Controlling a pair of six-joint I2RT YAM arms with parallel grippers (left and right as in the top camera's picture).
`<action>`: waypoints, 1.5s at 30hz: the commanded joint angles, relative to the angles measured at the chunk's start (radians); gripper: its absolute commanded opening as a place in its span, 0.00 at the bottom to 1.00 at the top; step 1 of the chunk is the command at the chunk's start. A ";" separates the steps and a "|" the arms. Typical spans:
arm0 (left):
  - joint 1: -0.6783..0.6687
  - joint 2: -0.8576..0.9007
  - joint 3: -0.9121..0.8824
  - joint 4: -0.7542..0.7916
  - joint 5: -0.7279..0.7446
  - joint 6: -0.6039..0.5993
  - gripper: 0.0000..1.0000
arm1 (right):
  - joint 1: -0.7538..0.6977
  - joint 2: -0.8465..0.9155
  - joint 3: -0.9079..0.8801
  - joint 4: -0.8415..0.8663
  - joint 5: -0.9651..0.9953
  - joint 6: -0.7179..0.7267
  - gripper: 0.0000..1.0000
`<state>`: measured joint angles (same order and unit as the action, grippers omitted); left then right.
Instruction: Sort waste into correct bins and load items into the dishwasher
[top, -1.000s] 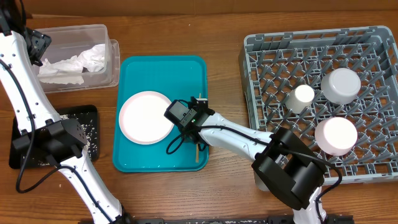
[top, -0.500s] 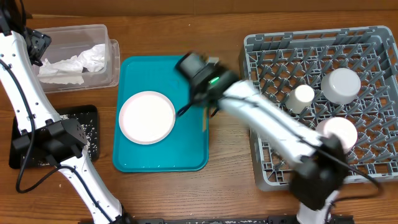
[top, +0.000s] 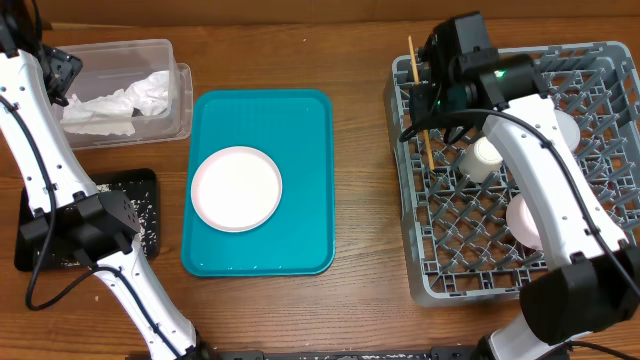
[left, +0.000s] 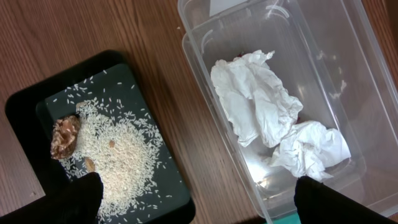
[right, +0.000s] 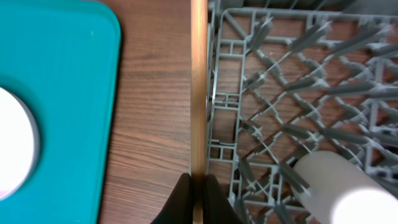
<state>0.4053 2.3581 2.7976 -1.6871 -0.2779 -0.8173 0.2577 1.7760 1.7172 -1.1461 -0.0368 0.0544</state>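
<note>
Far left: tub (top: 170, 50) at the back with napkins (top: 120, 98) in it, small tray (top: 145, 182) just in front of it with rice (left: 118, 149) on it. Centre: big tray (top: 300, 150), plate (top: 236, 188) on its left half. Right: rack (top: 480, 230), cup (top: 482, 157) and bowl (top: 522, 222) inside, chopstick (top: 420, 100) over its left edge, running front to back.
</note>
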 joint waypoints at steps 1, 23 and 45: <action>-0.006 -0.024 0.018 -0.002 -0.017 -0.017 1.00 | -0.030 0.016 -0.093 0.063 -0.051 -0.054 0.04; -0.006 -0.024 0.018 -0.002 -0.017 -0.017 1.00 | -0.004 -0.046 -0.148 0.087 -0.186 0.082 0.51; -0.019 -0.024 0.018 -0.002 -0.017 -0.017 1.00 | 0.632 0.164 -0.145 0.618 -0.029 0.563 1.00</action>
<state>0.3923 2.3581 2.7976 -1.6871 -0.2779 -0.8173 0.8806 1.8851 1.5600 -0.5011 -0.2287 0.4946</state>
